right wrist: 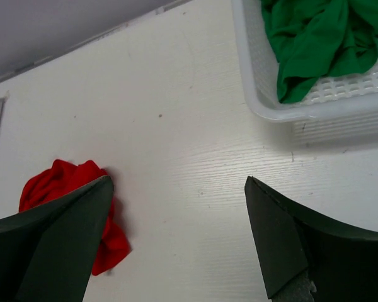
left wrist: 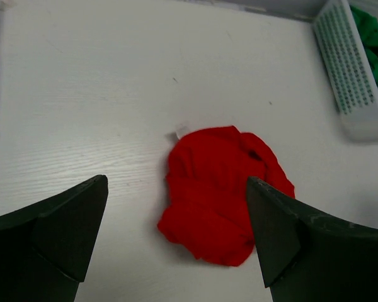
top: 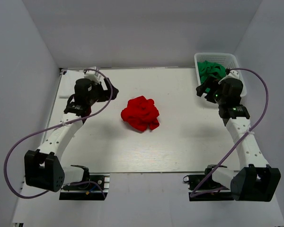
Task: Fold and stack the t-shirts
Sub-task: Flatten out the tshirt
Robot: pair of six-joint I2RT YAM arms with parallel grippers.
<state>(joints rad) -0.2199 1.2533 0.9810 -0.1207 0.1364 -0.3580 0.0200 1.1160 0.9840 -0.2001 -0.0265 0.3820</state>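
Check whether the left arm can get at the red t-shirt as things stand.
Probably yes: the red t-shirt lies crumpled on the table, with nothing between it and the open left end effector.

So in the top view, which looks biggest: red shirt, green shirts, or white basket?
1. white basket
2. red shirt
3. green shirts, partly hidden by the right arm

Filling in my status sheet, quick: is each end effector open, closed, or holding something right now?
Left end effector: open, holding nothing.
Right end effector: open, holding nothing.
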